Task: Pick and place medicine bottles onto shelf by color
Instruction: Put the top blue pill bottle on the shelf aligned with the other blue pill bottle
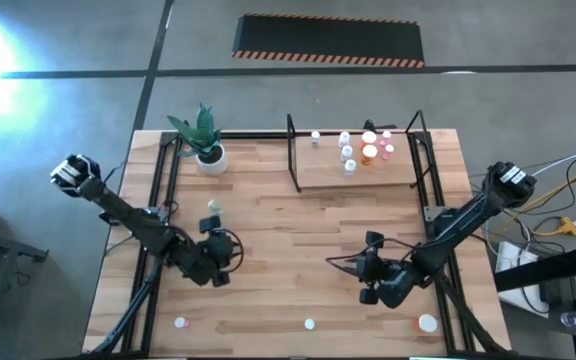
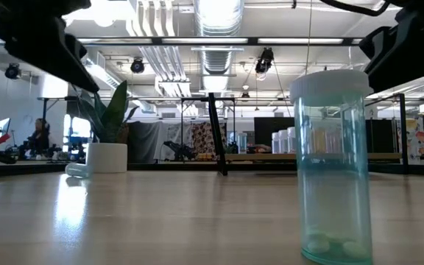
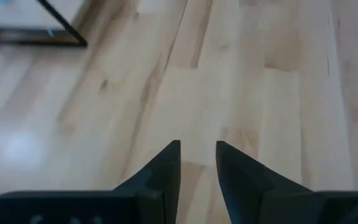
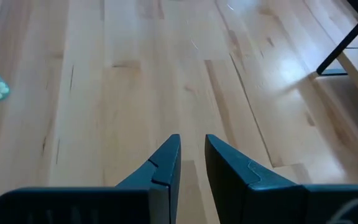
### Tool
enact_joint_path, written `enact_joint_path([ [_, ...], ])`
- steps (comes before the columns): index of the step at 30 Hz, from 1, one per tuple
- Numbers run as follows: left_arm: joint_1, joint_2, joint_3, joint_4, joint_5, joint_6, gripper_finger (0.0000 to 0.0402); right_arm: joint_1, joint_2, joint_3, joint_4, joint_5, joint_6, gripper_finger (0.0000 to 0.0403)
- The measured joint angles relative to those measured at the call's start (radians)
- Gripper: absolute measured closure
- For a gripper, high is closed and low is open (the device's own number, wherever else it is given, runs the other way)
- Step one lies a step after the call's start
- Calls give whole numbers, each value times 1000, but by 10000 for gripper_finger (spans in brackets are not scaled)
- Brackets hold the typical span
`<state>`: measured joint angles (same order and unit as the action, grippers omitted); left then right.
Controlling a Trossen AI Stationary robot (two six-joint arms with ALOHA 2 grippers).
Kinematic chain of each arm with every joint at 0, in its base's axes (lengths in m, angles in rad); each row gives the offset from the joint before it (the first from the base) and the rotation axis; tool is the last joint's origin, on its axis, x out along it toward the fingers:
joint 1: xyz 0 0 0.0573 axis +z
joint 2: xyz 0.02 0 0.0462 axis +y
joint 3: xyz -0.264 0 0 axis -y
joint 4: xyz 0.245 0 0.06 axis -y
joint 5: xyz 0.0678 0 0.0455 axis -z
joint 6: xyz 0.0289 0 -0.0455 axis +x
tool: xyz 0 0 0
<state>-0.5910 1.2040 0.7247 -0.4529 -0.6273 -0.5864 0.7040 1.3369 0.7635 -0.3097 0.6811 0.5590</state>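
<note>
Several medicine bottles (image 1: 368,150) already standing on the shelf (image 1: 313,172) at 12 o'clock; loose bottles (image 1: 309,324) along the counter (image 1: 288,250) at 6. Left end effector (image 3: 197,163) and right end effector (image 4: 192,155) nearly closed, empty. Best reopened before descending.

Setting was an open-plan robotics lab or industrial workshop. The low view showed an exposed ceiling with a round ventilation duct (image 2: 213,16), pipes and hung spot lamps (image 2: 264,62), and further benches and equipment far behind. A person (image 2: 38,135) sat at a station in the background. The high view showed a polished concrete floor (image 1: 68,100) with a hazard-striped black mat (image 1: 328,41), and loose cabling (image 1: 558,215) beside the wooden desk (image 1: 298,230).
</note>
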Motion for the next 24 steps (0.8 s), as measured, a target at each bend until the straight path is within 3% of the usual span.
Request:
enact_joint_path([
  [3,44,-4,44,-120,-23,-16,318,-1,0,0,-4,1,7,339],
  [7,180,-13,87,-387,-16,-297,318,-1,2,0,-3,4,7,341],
  [9,257,-14,77,-470,35,-377,318,-1,2,0,-3,25,7,341],
  [12,377,-14,42,-464,158,-369,303,-1,2,0,-4,54,-7,341],
  [16,490,-14,-3,-433,250,-379,246,-1,3,0,-3,95,-60,340],
  [24,617,-14,-47,-410,258,-617,102,-2,3,0,1,161,-151,340],
])
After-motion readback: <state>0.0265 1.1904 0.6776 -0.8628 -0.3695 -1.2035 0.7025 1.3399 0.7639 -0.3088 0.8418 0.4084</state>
